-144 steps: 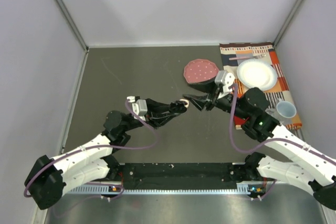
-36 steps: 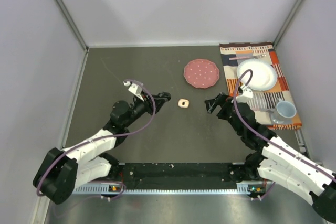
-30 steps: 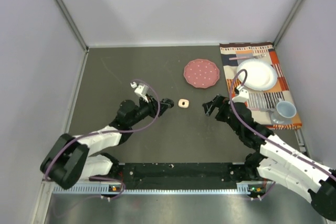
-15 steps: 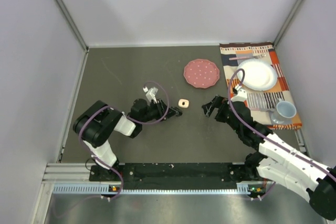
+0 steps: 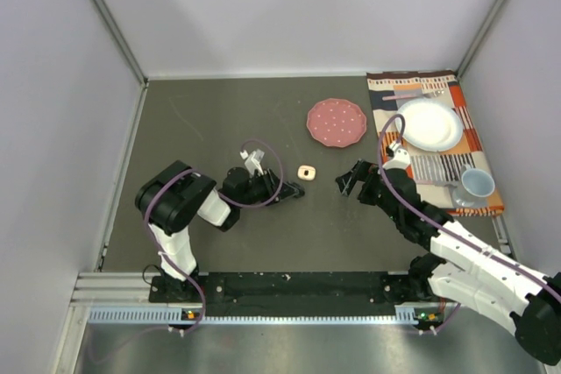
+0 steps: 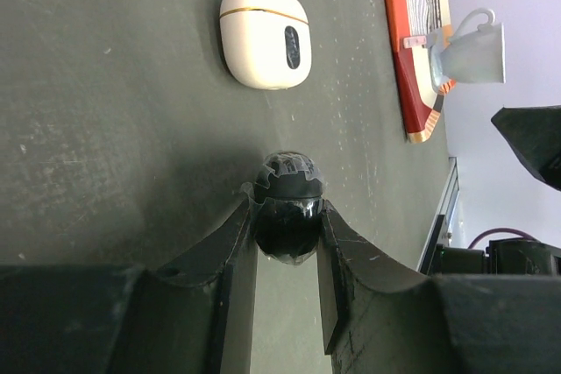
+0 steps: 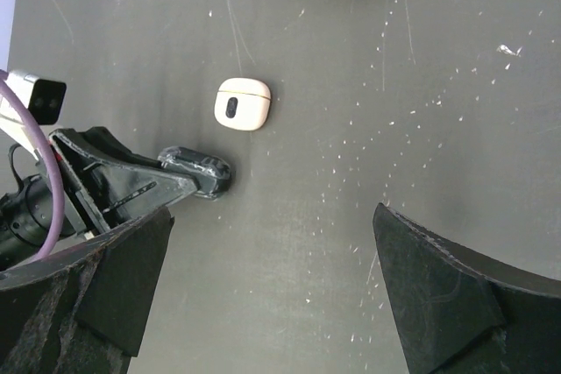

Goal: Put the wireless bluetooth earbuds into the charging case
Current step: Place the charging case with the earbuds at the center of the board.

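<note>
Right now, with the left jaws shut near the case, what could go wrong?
1. The charging case looks closed, so a black thing about as big as the case, pinched in the left jaws, could not go in.
2. The case lies loose; the right jaws stand open and apart from it, so a push may slide it.

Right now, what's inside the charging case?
Cannot be seen: the charging case lies closed on the table, lid seam shut. One black thing about as big as the case is outside it, pinched in the left gripper.
</note>
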### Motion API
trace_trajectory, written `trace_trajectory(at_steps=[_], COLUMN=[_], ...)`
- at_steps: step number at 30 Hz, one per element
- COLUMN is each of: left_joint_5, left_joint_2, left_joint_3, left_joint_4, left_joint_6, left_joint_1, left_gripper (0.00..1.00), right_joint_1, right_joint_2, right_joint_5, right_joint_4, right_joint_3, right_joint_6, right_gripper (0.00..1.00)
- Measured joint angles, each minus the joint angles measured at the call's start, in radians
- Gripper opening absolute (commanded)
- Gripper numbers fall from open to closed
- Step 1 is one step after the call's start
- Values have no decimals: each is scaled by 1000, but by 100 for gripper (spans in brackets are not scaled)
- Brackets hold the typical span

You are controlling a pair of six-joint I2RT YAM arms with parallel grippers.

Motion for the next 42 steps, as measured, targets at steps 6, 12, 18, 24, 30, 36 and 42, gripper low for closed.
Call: trace_trajectory(at_steps=[6, 12, 18, 24, 30, 36, 42], left_joint_5=[-4, -6, -6, -19, -32, -52, -93], left_joint_2=[16, 9, -38, -69, -95, -127, -175], left_joint_3=[8, 16, 34, 55, 68, 89, 92], left_joint_4=[-6, -38, -142, -233, -296, -378, -448], left_joint_6=[-6, 2, 62, 117, 160, 204, 252], left_joint_1=[-3, -3, -3, -3, -4, -4, -4], left_gripper=[30, 35, 38, 42, 43, 49, 54], right_joint_1=[0, 0, 0, 0, 0, 0, 0], right_joint_2=[0, 0, 0, 1, 8, 13, 29], right_joint_5=[-8, -14, -16, -16, -17, -17, -17], right_joint_4=[0, 0, 0, 0, 0, 1, 1], right_joint_3=[1, 1, 2, 2, 2, 2, 2], right_joint_6=[-4, -8, -14, -26, -37, -43, -44], right_gripper=[99, 99, 99, 99, 99, 99, 99])
